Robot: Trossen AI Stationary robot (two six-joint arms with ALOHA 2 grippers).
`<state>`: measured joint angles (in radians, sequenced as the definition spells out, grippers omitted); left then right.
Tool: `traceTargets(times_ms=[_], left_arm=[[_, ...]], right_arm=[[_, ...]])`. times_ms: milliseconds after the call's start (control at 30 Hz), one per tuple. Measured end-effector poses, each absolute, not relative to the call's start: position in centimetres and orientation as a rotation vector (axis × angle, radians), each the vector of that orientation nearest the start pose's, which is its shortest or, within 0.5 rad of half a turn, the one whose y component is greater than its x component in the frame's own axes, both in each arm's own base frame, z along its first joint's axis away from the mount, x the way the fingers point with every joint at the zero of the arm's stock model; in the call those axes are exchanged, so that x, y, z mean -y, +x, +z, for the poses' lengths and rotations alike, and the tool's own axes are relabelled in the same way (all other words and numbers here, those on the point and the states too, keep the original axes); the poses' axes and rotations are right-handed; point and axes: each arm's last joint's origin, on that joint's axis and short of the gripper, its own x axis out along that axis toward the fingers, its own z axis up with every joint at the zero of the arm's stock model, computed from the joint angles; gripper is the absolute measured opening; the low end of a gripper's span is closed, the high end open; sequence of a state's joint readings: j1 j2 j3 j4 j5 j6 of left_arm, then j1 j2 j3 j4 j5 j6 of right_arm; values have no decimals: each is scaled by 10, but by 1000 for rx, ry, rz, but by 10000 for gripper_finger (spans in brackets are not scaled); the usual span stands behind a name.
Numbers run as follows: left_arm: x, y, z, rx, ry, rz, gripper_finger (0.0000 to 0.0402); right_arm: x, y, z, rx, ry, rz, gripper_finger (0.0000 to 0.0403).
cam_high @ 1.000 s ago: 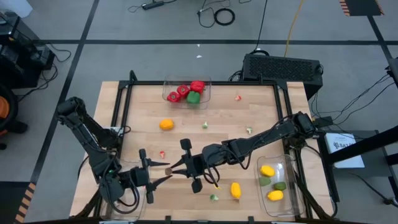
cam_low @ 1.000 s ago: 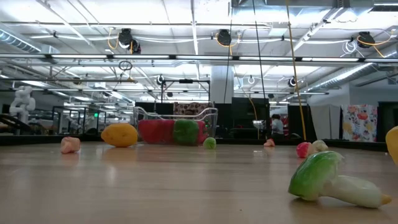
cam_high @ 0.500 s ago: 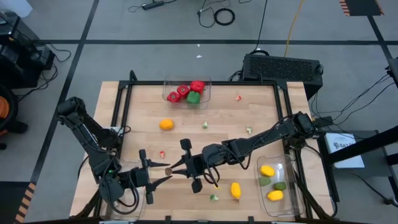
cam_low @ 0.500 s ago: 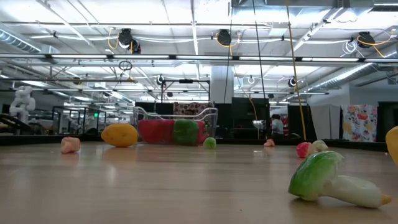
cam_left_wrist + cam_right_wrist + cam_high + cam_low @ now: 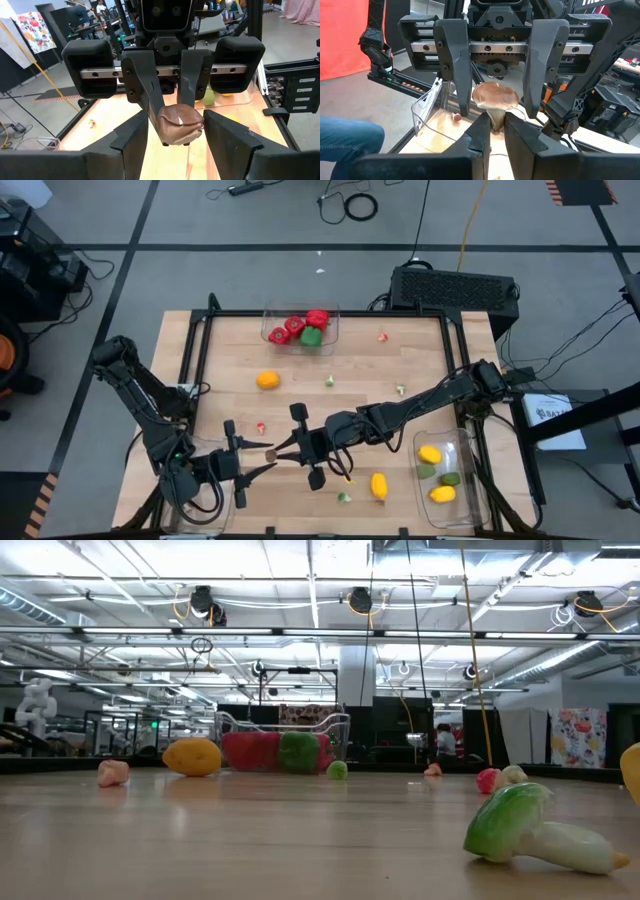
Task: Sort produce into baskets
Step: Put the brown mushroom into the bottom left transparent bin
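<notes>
A brown toy mushroom (image 5: 268, 453) is held in the air between my two grippers, over the table's near left part. My right gripper (image 5: 496, 120) is shut on it. My left gripper (image 5: 176, 119) faces it from the table's left and is open. Its fingers stand on either side of the mushroom's cap (image 5: 493, 95), close to it. An orange (image 5: 267, 380), a lemon (image 5: 379, 485) and small bits lie loose on the table. The far bin (image 5: 334, 330) holds red and green peppers. The right bin (image 5: 462, 480) holds lemons and limes. My right gripper pinches the mushroom's stem (image 5: 496, 125) between its two fingers. The fingers lie about level and come from the table's right side. The mushroom is clear of the table, with its cap turned away from my right gripper and in between my left gripper's fingers.
A third clear bin (image 5: 427, 107) stands at the near left corner under my left arm. A green and white vegetable (image 5: 530, 830) lies near the front edge. Small bits lie at mid-table (image 5: 261, 427) and farther back (image 5: 383, 337). A black frame runs round the table.
</notes>
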<state>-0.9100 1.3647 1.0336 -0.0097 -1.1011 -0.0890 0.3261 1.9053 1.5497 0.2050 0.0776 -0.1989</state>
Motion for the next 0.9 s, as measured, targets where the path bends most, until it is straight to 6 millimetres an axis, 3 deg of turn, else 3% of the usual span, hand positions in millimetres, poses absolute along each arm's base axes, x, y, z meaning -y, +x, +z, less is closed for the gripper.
traceTargets(times_ms=[500, 900], left_arm=[[216, 200, 312, -173, 197, 198, 195], [216, 201, 312, -174, 198, 198, 144]], right_arm=[[-143, 430, 309, -123, -228, 263, 47], [-143, 430, 309, -123, -228, 262, 47]])
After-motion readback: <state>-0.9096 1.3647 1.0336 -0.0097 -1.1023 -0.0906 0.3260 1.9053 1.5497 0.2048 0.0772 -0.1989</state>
